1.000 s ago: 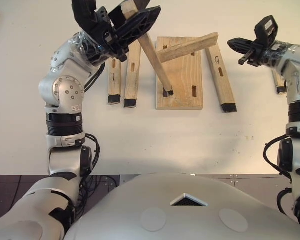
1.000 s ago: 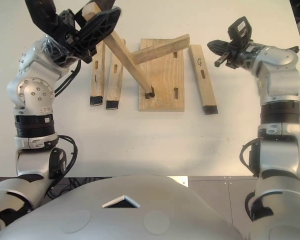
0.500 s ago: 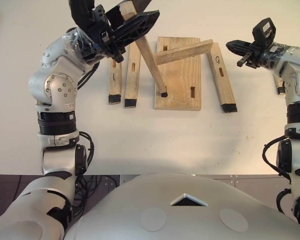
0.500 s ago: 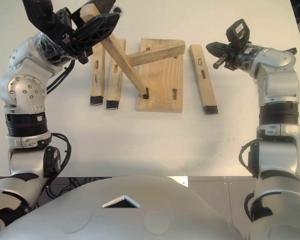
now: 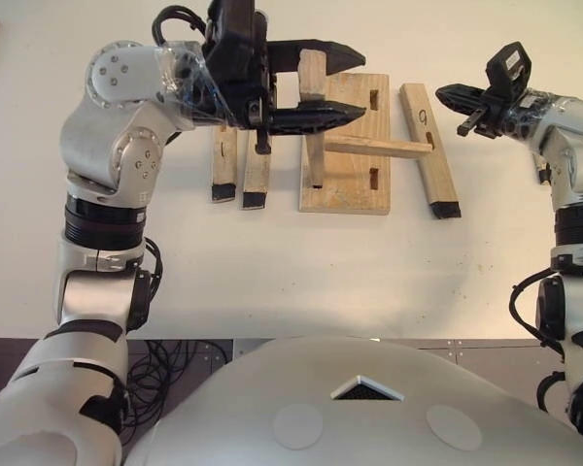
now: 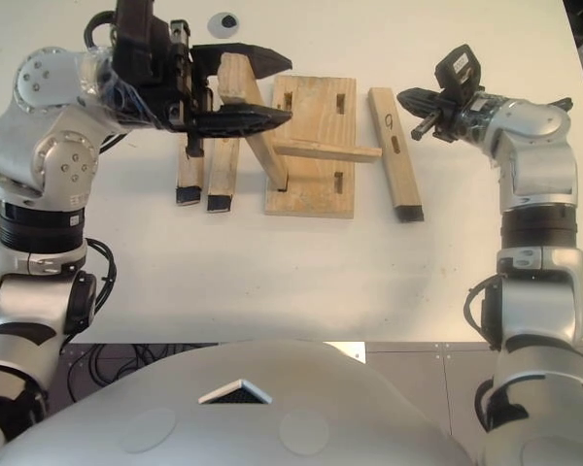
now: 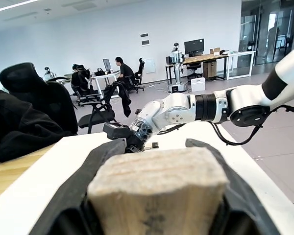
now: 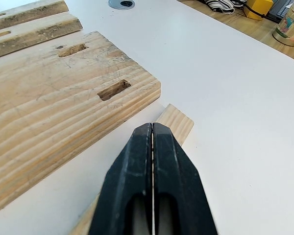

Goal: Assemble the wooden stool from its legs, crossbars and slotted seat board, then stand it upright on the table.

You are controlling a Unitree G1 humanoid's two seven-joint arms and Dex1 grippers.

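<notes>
Two legs [image 5: 257, 173] lay on the bench [image 5: 272, 272] left of the board [image 5: 355, 189], a third leg [image 5: 435, 165] right of it. The left gripper [image 5: 338, 82] clamped a fourth leg [image 5: 314, 146] standing at the board's near-left slot, a crossbar [image 5: 379, 146] jutting rightward from it. The right gripper [image 5: 457, 97], fingers pressed together and empty, hovered over the third leg's far end.

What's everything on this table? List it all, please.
Board: one, pale wood, flat, centre.
Held leg: one, pale wood, standing on the board.
Crossbar: one, pale wood, jutting rightward from held leg.
Left legs: two, pale wood, flat left of board.
Right leg: one, pale wood, flat right of board.
Disc: one, grey, beyond the board.
Table: one, white.
Left pincer: one, black, shut on held leg.
Right pincer: one, black, shut, over right leg's far end.
</notes>
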